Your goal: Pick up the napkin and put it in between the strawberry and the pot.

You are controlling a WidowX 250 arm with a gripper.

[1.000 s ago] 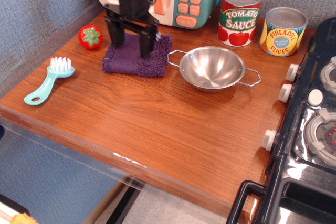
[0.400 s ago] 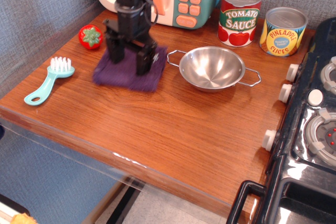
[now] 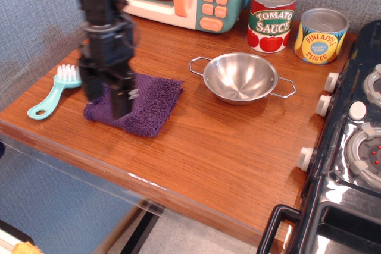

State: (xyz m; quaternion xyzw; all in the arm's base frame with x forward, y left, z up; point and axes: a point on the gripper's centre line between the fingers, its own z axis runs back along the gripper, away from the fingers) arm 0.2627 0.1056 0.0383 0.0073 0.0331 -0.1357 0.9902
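One napkin lies on the counter beneath the spread jaws, left of the pot.

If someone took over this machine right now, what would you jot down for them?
Tool: down over the left part of the napkin; grip state unclear.
Napkin: flat near the front-left table edge, beside the blue brush, apart from the pot.
Strawberry: hidden, apparently behind the arm.
Done: nothing settled.
Left: lift the napkin and set it between strawberry and pot.
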